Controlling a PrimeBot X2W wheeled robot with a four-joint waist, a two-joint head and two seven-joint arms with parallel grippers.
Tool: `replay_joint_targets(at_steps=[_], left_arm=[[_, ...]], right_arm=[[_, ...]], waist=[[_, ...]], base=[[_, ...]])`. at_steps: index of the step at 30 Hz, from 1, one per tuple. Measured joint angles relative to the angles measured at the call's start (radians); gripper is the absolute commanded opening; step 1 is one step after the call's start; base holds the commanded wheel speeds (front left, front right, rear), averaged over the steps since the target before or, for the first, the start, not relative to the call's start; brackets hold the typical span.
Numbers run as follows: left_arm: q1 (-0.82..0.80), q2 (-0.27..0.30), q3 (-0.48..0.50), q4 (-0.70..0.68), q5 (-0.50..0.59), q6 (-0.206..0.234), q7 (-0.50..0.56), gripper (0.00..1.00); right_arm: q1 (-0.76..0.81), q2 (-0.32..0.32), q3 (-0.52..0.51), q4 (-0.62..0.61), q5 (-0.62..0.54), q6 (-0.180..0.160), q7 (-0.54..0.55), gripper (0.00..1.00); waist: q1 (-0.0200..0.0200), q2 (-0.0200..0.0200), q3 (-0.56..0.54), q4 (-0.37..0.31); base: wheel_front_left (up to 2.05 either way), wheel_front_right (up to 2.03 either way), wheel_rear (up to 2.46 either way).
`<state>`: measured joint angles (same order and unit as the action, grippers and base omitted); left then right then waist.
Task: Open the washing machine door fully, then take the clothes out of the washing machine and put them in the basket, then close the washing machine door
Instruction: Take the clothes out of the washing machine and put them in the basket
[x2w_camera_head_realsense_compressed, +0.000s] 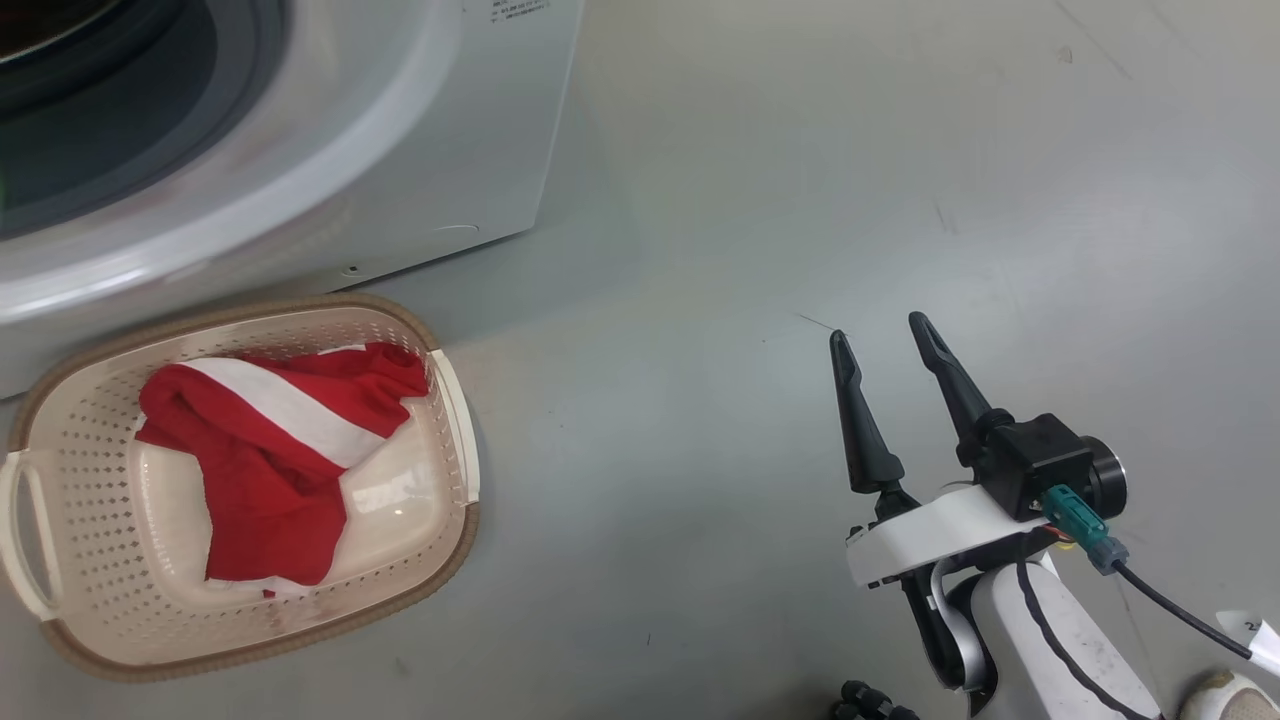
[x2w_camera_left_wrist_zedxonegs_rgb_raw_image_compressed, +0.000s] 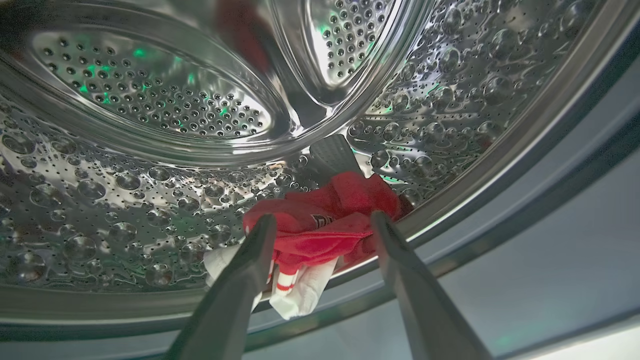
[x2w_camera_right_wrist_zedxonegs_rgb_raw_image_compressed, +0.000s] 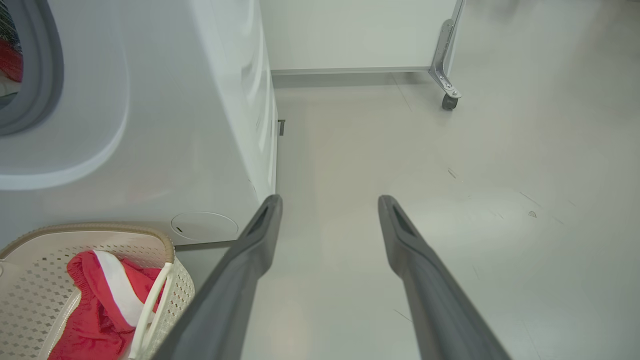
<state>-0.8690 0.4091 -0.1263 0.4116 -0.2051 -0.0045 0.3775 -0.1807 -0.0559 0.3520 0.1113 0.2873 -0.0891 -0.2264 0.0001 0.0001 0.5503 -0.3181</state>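
The white washing machine (x2w_camera_head_realsense_compressed: 420, 150) stands at the upper left with its grey gasket (x2w_camera_head_realsense_compressed: 150, 130) and dark opening showing; its door is out of view. Inside the steel drum (x2w_camera_left_wrist_zedxonegs_rgb_raw_image_compressed: 150, 200) lies a bunch of red and white clothes (x2w_camera_left_wrist_zedxonegs_rgb_raw_image_compressed: 325, 225). My left gripper (x2w_camera_left_wrist_zedxonegs_rgb_raw_image_compressed: 322, 220) is inside the drum, open, one finger on each side of that bunch. The cream basket (x2w_camera_head_realsense_compressed: 440, 480) sits on the floor before the machine and holds a red garment with a white stripe (x2w_camera_head_realsense_compressed: 270, 450). My right gripper (x2w_camera_head_realsense_compressed: 880, 335) hangs open over bare floor, right of the basket.
Grey floor (x2w_camera_head_realsense_compressed: 800, 180) stretches to the right of the machine. A white panel on a caster wheel (x2w_camera_right_wrist_zedxonegs_rgb_raw_image_compressed: 449, 101) stands far behind. A cable (x2w_camera_head_realsense_compressed: 1170, 605) trails from my right wrist.
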Motion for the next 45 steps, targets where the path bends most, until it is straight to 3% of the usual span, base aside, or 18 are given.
replay_joint_targets(at_steps=[6, 19, 20, 21, 23, 24, 32, 45], left_arm=[[-0.028, 0.044, -0.009, 0.074, 0.041, 0.001, 0.001, 1.00], [-0.099, 0.084, -0.054, 0.211, 0.132, 0.032, 0.000, 1.00], [-0.105, 0.084, -0.055, 0.217, 0.137, 0.036, 0.000, 0.92], [-0.109, 0.085, -0.055, 0.221, 0.137, 0.043, 0.000, 0.66], [-0.121, 0.086, -0.057, 0.234, 0.139, 0.043, 0.000, 0.06], [-0.125, 0.086, -0.059, 0.239, 0.141, 0.043, 0.000, 0.00], [-0.141, 0.079, -0.067, 0.262, 0.145, 0.053, -0.015, 0.00], [-0.155, -0.027, -0.053, 0.263, 0.115, 0.075, -0.163, 0.00]], right_arm=[[-0.018, 0.003, 0.016, 0.024, 0.013, 0.009, -0.004, 1.00], [-0.030, 0.007, 0.022, 0.059, 0.020, 0.009, -0.014, 1.00], [-0.033, 0.007, 0.023, 0.061, 0.020, 0.009, -0.015, 1.00], [-0.037, 0.007, 0.023, 0.062, 0.021, 0.009, -0.017, 1.00], [-0.040, 0.008, 0.024, 0.064, 0.022, 0.009, -0.017, 1.00], [-0.042, 0.008, 0.025, 0.066, 0.025, 0.009, -0.017, 1.00], [-0.052, 0.008, 0.025, 0.074, 0.028, 0.009, -0.017, 1.00], [-0.066, 0.009, -0.002, 0.080, 0.027, 0.006, -0.021, 1.00]], waist=[[0.0000, -0.0001, 0.032, -0.033], [-0.0001, 0.0000, 0.069, -0.064], [-0.0001, 0.0000, 0.070, -0.064], [-0.0001, 0.0000, 0.071, -0.064], [-0.0001, 0.0000, 0.073, -0.064], [-0.0001, 0.0000, 0.074, -0.064], [-0.0001, -0.0001, 0.078, -0.058], [-0.0001, 0.0000, 0.066, 0.004]], base=[[0.00, 0.00, 0.00], [0.00, 0.00, 0.00], [0.00, 0.00, 0.00], [0.00, 0.00, 0.00], [0.00, 0.00, 0.00], [0.00, 0.00, 0.00], [0.00, 0.00, 0.00], [0.00, 0.00, 0.00]])
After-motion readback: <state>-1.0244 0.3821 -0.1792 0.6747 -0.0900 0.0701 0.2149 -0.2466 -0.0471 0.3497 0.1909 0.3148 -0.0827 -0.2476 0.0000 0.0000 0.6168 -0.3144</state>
